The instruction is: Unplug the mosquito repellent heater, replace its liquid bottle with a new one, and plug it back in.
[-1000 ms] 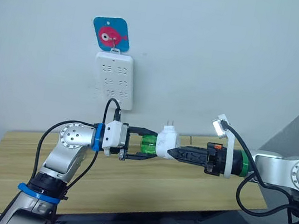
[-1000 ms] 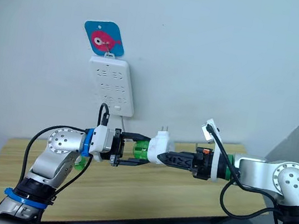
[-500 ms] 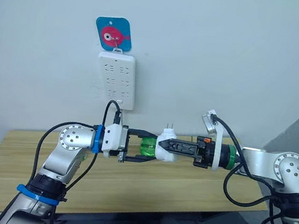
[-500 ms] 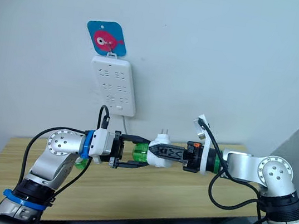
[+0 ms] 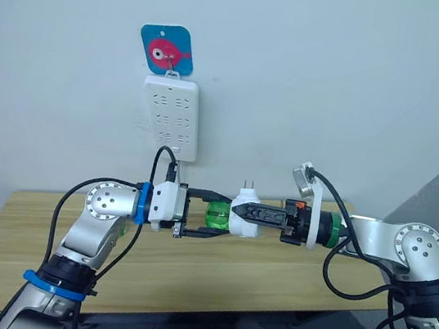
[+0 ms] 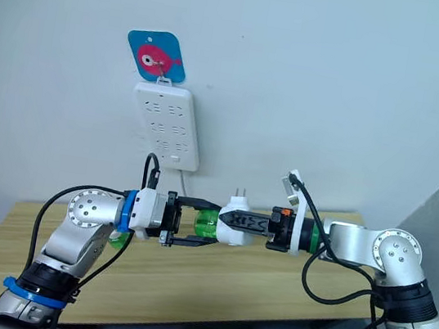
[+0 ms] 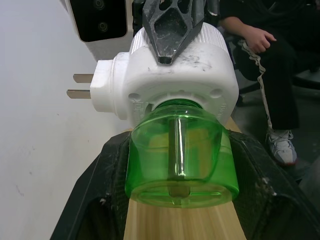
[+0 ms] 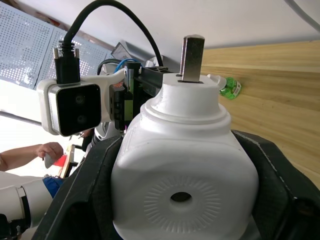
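Above the desk [image 5: 187,267] our left hand [image 5: 210,214] is clamped on the green liquid bottle [image 5: 218,215], screwed into the mosquito repellent heater [image 5: 243,218], which our right hand [image 5: 239,211] grips, prongs upward, below the power strip [image 5: 170,117].

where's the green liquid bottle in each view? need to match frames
Left eye: green liquid bottle mid-frame, between the left end effector fingers, attached to the white heater.
Right eye: just left of centre, same grip.
Left wrist: large, centre-low, under the heater.
Right wrist: not seen; the heater covers it.
Shared landmark: the heater's metal prongs.
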`<state>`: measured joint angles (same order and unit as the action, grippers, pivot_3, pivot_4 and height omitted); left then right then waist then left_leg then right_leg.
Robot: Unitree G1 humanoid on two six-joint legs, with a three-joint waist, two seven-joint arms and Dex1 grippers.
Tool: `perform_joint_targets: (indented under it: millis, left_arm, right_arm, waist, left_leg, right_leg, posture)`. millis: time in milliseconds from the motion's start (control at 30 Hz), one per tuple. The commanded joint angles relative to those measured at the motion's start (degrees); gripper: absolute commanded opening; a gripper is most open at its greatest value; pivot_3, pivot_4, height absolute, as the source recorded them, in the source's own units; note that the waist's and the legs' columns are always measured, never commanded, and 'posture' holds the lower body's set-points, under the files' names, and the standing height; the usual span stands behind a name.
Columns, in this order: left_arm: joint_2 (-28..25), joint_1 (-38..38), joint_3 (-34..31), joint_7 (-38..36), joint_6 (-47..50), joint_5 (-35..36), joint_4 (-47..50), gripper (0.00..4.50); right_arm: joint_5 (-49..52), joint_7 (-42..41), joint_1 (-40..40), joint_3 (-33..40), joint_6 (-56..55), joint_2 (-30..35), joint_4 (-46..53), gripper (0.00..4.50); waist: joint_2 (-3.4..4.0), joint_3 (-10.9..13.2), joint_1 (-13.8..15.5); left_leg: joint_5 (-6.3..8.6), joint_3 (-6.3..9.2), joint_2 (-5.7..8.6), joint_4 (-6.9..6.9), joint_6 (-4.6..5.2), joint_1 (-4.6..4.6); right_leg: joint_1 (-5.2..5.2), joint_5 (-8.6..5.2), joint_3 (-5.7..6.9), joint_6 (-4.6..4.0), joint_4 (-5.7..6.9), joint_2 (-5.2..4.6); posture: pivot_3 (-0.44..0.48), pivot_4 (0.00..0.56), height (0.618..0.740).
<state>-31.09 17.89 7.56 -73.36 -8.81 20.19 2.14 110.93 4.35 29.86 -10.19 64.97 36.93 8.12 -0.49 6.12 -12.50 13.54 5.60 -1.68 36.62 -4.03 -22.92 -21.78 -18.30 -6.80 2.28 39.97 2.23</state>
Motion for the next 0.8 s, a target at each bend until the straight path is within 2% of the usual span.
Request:
perform_joint_targets:
  millis: [33, 133, 233, 300, 500, 567, 633, 700, 733, 800]
  left_arm:
    - [-5.66, 1.97, 0.98, 0.08, 20.7, 5.46, 4.1, 2.29]
    - [-11.96, 5.54, 2.93, -1.11, 41.72, 11.77, 5.65, 2.29]
    - [-14.35, 9.5, 3.52, -1.51, 52.86, 15.94, 5.0, 2.29]
    - [-13.92, 11.52, 2.9, -1.11, 56.56, 18.02, 4.29, 2.29]
    - [-12.21, 11.65, 2.43, -3.75, 50.97, 17.11, 3.79, 2.29]
    - [-11.54, 11.51, 2.38, -3.64, 46.24, 14.8, 2.33, 2.29]
    - [-11.72, 10.81, 2.67, -5.16, 41.56, 12.9, 2.07, 3.02]
    - [-11.31, 9.52, 2.05, -5.61, 36.42, 11.32, 2.44, 3.54]
    - [-10.97, 8.16, 1.67, -6.22, 30.22, 9.15, 2.82, 3.84]
    - [-10.15, 5.86, 0.52, -5.84, 22.43, 6.54, 3.5, 3.86]
  right_arm:
    - [1.81, -2.3, 3.39, 1.45, -0.22, -0.83, 2.48, 3.03]
    - [0.45, -4.04, 4.93, 1.97, 0.33, -0.75, 3.26, 3.03]
    - [-3.25, -8.06, 6.32, 2.21, 2.42, -0.03, 4.66, 3.03]
    - [-4.08, -9.72, 6.52, 2.35, 3.07, 0.09, 5.01, 3.03]
    - [-4.82, -11.59, 6.33, 2.39, 3.12, 0.12, 4.86, 3.03]
    - [-4.23, -11.29, 6.01, 2.51, 2.87, 0.17, 4.58, 3.03]
    - [-3.76, -11.15, 5.65, 2.73, 2.78, 0.46, 4.29, 3.03]
    - [-2.91, -10.62, 5.12, 3.02, 2.44, 0.79, 3.78, 3.03]
    - [-1.73, -9.37, 4.58, 3.37, 1.55, 0.74, 3.08, 3.03]
    - [0.12, -7.76, 3.52, 3.94, 0.54, 1.11, 2.06, 3.03]
  waist:
    - [0.0, 0.01, -0.02]
    - [0.01, 0.04, -0.19]
    - [0.07, 0.07, -0.17]
    - [0.07, 0.07, -0.16]
    - [0.07, 0.08, -0.1]
    - [0.07, 0.08, -0.04]
    - [0.07, 0.08, -0.04]
    - [0.07, 0.08, -0.09]
    - [0.07, 0.07, -0.1]
    - [0.07, 0.07, -0.04]
  left_leg:
    - [0.0, 0.01, 0.0, 0.0, 0.0, 0.0]
    - [0.0, 0.07, 0.0, 0.01, 0.0, -0.03]
    - [0.0, 0.07, 0.0, -0.02, 0.0, -0.02]
    - [0.0, 0.07, 0.0, -0.09, 0.0, -0.02]
    - [0.0, 0.04, -0.04, -0.38, 0.0, -0.03]
    - [0.0, 0.03, -0.04, -0.43, 0.0, -0.03]
    - [0.0, 0.02, -0.04, -0.44, -0.01, -0.04]
    - [0.0, -0.07, -0.04, -0.45, 0.0, -0.02]
    - [0.0, -0.1, -0.04, -0.47, 0.0, 0.0]
    - [0.0, -0.1, -0.06, -0.49, -0.01, -0.02]
  right_leg:
    - [0.0, 0.0, 0.01, 0.0, 0.0, 0.01]
    - [-0.02, 0.0, -0.01, 0.0, 0.03, 0.08]
    - [-0.02, -0.01, 0.0, 0.0, 0.01, 0.09]
    - [-0.05, -0.01, 0.01, 0.0, -0.02, 0.09]
    - [-0.23, -0.03, -0.02, -0.04, -0.02, 0.1]
    - [-0.24, -0.04, -0.02, -0.04, -0.02, 0.1]
    - [-0.25, -0.04, -0.03, -0.05, -0.03, 0.1]
    - [-0.26, -0.04, -0.11, -0.05, -0.03, 0.1]
    - [-0.27, -0.04, -0.14, -0.05, -0.03, 0.1]
    - [-0.28, -0.04, -0.15, -0.05, -0.03, 0.1]
  posture:
    - [-0.194, 0.063, 0.733]
    - [-0.196, 0.063, 0.733]
    - [-0.204, 0.063, 0.733]
    - [-0.204, 0.063, 0.733]
    - [-0.208, 0.064, 0.733]
    - [-0.208, 0.064, 0.733]
    - [-0.208, 0.064, 0.733]
    - [-0.208, 0.064, 0.733]
    - [-0.208, 0.064, 0.733]
    - [-0.197, 0.066, 0.733]
